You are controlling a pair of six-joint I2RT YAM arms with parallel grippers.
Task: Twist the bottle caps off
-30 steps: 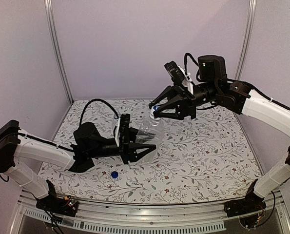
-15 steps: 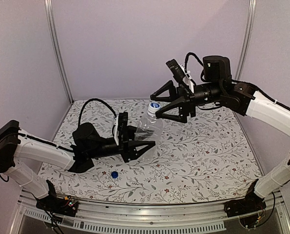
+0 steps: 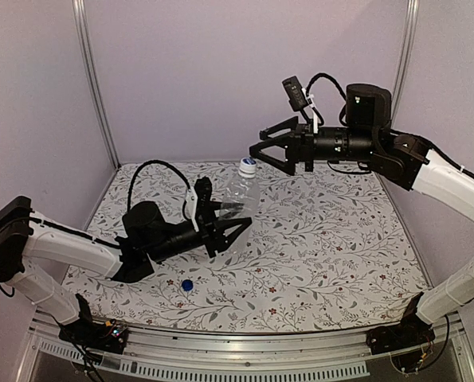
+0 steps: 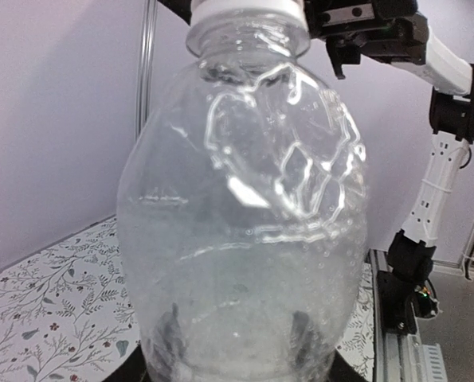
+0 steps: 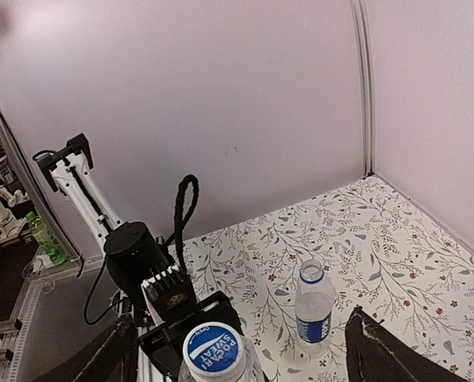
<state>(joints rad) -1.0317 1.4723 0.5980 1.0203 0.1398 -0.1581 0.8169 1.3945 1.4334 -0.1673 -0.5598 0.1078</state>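
My left gripper [image 3: 230, 219] is shut on the lower part of the plain clear bottle [image 3: 241, 191] and holds it tilted above the table. In the left wrist view the bottle [image 4: 244, 239] fills the frame, and the fingers [image 4: 170, 334] show dark through it. Its whitish cap with blue [image 3: 247, 165] sits on the neck. My right gripper [image 3: 256, 141] is open, just right of that cap and apart from it. The right wrist view looks down on the cap [image 5: 213, 350] between the spread fingers [image 5: 380, 350]. A solid blue cap [image 3: 187, 285] lies on the table.
A blue-labelled bottle [image 5: 315, 306] stands uncapped on the floral table cover [image 3: 340, 255]. Purple walls with metal posts [image 3: 93, 87] close in the back and sides. The left arm's black cable [image 3: 153, 169] loops above the table.
My right gripper opened, let go of the cap and drew back up and to the right. The left gripper turned the bottle more upright.
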